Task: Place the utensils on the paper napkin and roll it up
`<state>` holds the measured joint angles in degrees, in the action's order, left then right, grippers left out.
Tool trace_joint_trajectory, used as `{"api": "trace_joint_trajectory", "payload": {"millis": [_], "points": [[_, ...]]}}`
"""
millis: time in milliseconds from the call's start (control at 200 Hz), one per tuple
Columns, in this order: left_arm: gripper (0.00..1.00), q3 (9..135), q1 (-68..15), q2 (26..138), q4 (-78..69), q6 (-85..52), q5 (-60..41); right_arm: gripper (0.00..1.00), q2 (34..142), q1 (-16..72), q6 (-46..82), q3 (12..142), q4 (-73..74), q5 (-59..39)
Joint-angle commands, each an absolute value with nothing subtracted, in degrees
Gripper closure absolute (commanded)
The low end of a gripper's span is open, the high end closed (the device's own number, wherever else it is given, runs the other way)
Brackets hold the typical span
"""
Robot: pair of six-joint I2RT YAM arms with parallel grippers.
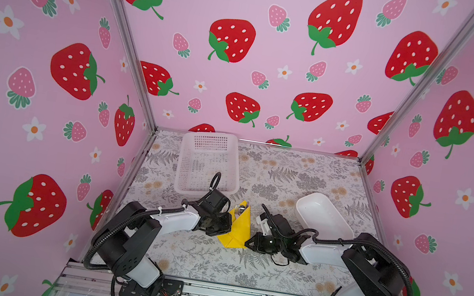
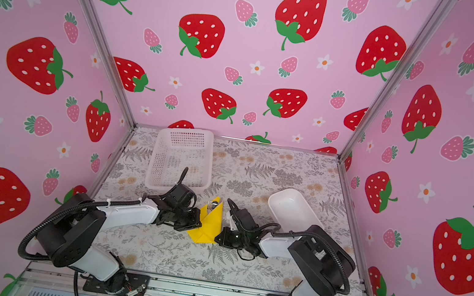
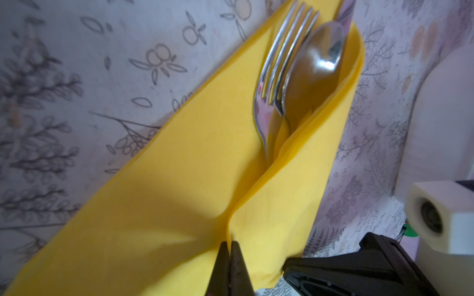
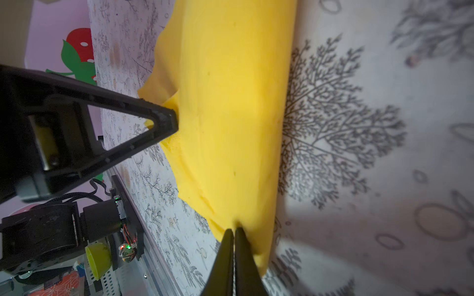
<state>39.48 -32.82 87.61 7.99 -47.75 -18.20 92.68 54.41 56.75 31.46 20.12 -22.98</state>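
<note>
Paper napkin (image 1: pixel 237 228), bright yellow, lies folded over the utensils (image 1: pixel 239 208) on the bench (image 1: pixel 274 267), with the fork (image 3: pixel 279 64) and spoon (image 3: pixel 316 66) heads poking out of its far end. On the napkin's left the left gripper (image 3: pixel 231 247) has its jaws pressed together on a raised fold of it, and on the napkin's right the right gripper (image 4: pixel 234 232) has its jaws nipped shut on its edge. Beyond the napkin, a white mesh basket (image 1: pixel 191 161) stands to the far left and a white tray (image 1: pixel 324 216) to the far right.

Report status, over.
Shut on napkin: left claw, right claw. Inside the fold: fork, spoon. Set apart: basket, tray.
</note>
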Motion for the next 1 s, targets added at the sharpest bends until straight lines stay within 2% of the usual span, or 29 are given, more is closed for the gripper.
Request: {"api": "trace_joint_trajectory", "payload": {"millis": [0,115,295,450,760,995], "points": [[1.0,39.64,-32.34,88.3,8.75,-47.11,-18.25,0.92,92.05,54.68,55.87,30.47,15.74,-18.13],[1.0,39.46,-32.32,88.59,8.21,-47.27,-19.28,0.92,90.35,53.83,55.44,29.59,14.4,-16.51],[1.0,40.19,-32.26,88.24,9.04,-47.0,-19.23,0.89,87.7,53.24,53.7,31.33,15.6,-21.45],[1.0,42.2,-31.98,87.65,10.96,-44.41,-16.93,0.87,84.59,51.78,51.41,33.83,13.89,-20.97],[1.0,43.95,-30.85,89.75,12.35,-40.88,-18.19,0.88,85.25,50.45,53.0,33.22,13.62,-24.09],[1.0,40.75,-30.8,90.23,8.54,-42.0,-17.11,0.88,83.95,50.67,53.06,32.29,13.44,-22.88]]}}
